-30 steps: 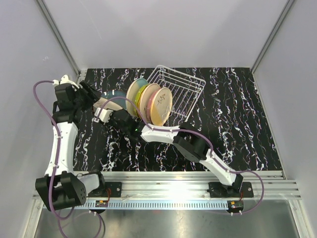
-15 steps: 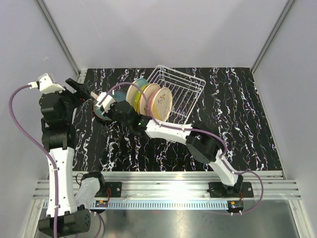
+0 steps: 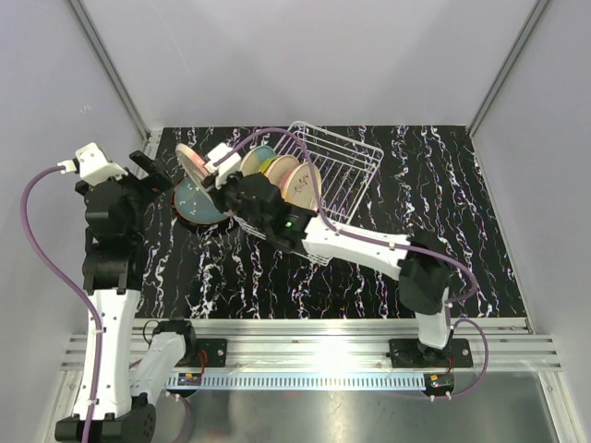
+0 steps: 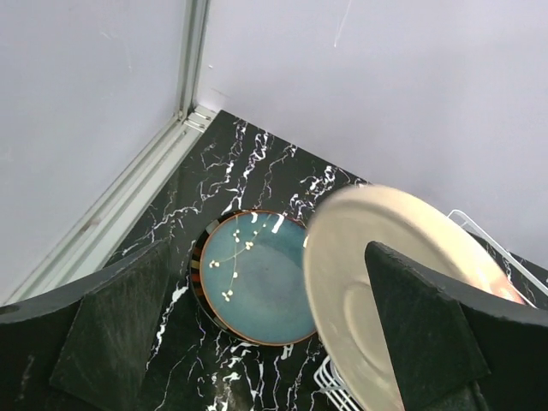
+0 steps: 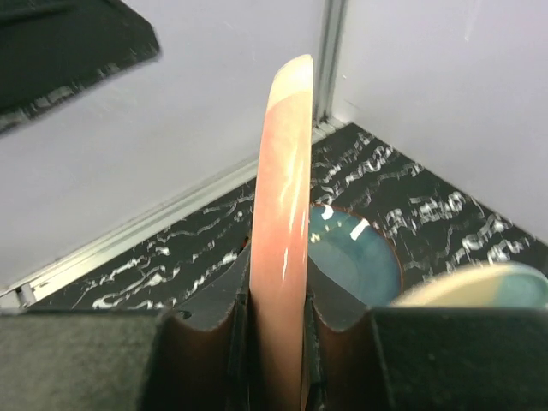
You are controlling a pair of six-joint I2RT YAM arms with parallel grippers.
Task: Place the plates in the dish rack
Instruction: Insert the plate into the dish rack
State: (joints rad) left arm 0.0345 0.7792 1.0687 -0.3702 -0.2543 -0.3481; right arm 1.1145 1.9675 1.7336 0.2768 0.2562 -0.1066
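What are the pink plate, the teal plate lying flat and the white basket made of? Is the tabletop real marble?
Pink plate: probably glazed ceramic, thick rounded rim with soft sheen.
Teal plate: glazed stoneware by its look, glossy highlights, dark brown rim.
Basket: thin wire, seemingly metal with white coating.
Tabletop: black with white veins, marble-like; real stone or print, I cannot tell.

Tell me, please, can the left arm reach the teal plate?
Probably yes: the left gripper hovers open near the teal plate, mostly uncovered; the right gripper holds the pink plate raised beside it.

Black marbled table [image 3: 462,203]: teal plate [image 3: 194,203] flat far left; dish rack [image 3: 351,171] far centre.
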